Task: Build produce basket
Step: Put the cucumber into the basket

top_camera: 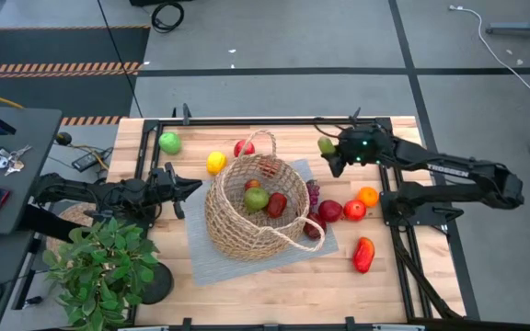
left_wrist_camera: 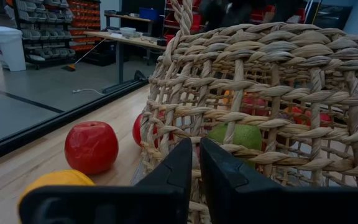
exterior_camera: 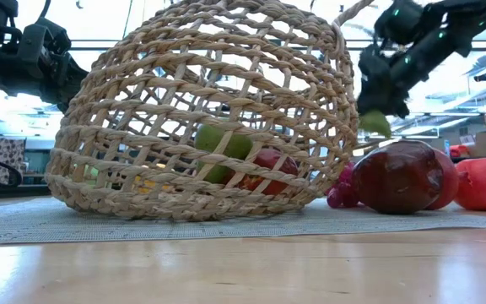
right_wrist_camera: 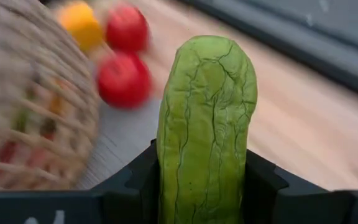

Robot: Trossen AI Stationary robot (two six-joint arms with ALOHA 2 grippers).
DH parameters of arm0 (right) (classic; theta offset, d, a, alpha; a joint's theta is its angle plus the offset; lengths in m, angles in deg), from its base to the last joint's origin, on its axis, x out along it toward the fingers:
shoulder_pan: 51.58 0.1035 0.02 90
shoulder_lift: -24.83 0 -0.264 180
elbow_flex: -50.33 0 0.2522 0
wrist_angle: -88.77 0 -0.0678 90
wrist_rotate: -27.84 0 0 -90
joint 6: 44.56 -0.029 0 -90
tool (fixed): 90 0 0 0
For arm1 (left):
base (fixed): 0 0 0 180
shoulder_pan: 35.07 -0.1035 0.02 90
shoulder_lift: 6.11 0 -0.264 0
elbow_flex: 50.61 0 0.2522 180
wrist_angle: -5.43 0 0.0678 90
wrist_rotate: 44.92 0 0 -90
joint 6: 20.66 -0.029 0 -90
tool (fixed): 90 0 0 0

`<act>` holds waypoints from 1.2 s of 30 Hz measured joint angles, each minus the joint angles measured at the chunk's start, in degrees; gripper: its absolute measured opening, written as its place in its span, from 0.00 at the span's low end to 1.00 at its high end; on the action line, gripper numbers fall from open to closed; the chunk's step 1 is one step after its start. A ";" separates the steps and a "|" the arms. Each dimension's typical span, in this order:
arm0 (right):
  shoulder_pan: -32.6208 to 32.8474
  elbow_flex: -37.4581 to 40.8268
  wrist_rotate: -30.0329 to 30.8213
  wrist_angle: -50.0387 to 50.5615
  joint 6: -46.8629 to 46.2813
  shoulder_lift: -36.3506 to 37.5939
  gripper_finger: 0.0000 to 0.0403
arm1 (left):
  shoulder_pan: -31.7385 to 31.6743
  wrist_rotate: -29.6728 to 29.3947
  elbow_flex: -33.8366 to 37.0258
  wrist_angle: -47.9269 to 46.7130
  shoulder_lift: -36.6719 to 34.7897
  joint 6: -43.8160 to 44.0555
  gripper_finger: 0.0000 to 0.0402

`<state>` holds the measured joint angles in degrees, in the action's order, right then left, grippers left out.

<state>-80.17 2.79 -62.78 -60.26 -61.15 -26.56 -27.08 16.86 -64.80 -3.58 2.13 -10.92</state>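
At the upper right of the high view, the right gripper (top_camera: pixel 328 147) grips a green wrinkled piece of produce (top_camera: pixel 326 144) above the table (top_camera: pixel 274 285).

Overhead, the basket (top_camera: pixel 236 230) stands upright on a grey mat (top_camera: pixel 201 257) at frame centre, holding a green fruit (top_camera: pixel 257 198) and a red one (top_camera: pixel 276 204); red fruits, an orange (top_camera: pixel 367 196) and a red pepper (top_camera: pixel 363 254) lie to its right, a green apple (top_camera: pixel 169 142) and a lemon (top_camera: pixel 215 162) to its upper left. The right wrist view alone shows the jaws clamped on the green piece's sides. The low view shows that piece (exterior_camera: pixel 375 123) hanging clear of the table at upper right. The left gripper (top_camera: pixel 194 188), centre left overhead, has jaws closed and empty; its wrist view shows the fingertips (left_wrist_camera: pixel 185 158) just beside the wicker, contact unclear. A potted plant (top_camera: pixel 104 267) stands lower left.
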 joint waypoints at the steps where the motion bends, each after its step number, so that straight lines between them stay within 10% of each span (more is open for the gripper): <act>1: 0.58 0.00 -0.44 -1.72 0.48 0.94 0.40 | 0.02 0.00 0.00 0.00 -0.01 0.00 0.10; 36: 25.00 0.00 4.22 -32.45 12.34 1.47 0.40 | 0.00 0.02 0.00 -0.02 0.01 -0.01 0.10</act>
<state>-55.17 2.79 -58.56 -92.71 -48.81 -25.10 -27.08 16.88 -64.79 -3.60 2.14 -10.93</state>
